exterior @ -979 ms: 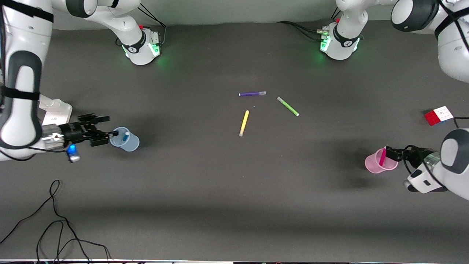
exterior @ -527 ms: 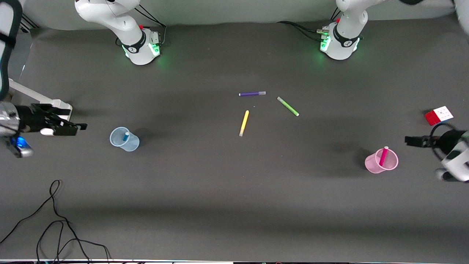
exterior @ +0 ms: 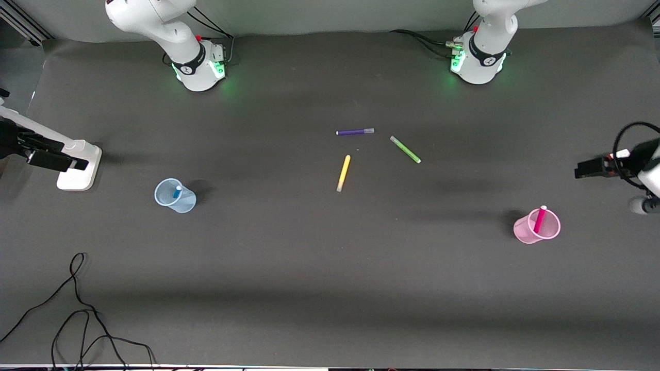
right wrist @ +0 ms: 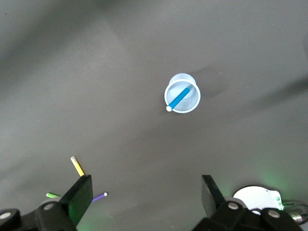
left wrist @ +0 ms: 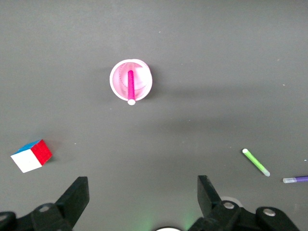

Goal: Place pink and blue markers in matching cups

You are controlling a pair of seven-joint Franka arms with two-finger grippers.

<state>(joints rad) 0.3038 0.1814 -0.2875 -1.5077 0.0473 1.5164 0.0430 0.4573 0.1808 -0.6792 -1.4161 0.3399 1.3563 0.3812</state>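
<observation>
The pale blue cup (exterior: pixel 186 202) stands toward the right arm's end of the table with the blue marker (exterior: pixel 177 191) leaning inside it. The light pink cup (exterior: pixel 523 231) stands toward the left arm's end with the pink marker (exterior: pixel 539 219) inside it. My right gripper (exterior: pixel 61 155) is open and empty, high over that table end. Its wrist view shows the blue cup (right wrist: pixel 191 100) and blue marker (right wrist: pixel 178 98) below the gripper (right wrist: pixel 147 199). My left gripper (exterior: pixel 581 169) is open and empty, high above. Its wrist view shows the pink cup (left wrist: pixel 142 83) and pink marker (left wrist: pixel 130 85) below the gripper (left wrist: pixel 143 202).
A purple marker (exterior: pixel 355 132), a green marker (exterior: pixel 405 149) and a yellow marker (exterior: pixel 343 173) lie mid-table. A colour cube (left wrist: pixel 32 155) sits near the left arm's end. A white stand (exterior: pixel 78 172) is near the right gripper. Black cable (exterior: pixel 77 319) lies nearest the front camera.
Both grippers have pulled back and up from the cups toward the table ends. The blue and pink markers stay in their cups.
</observation>
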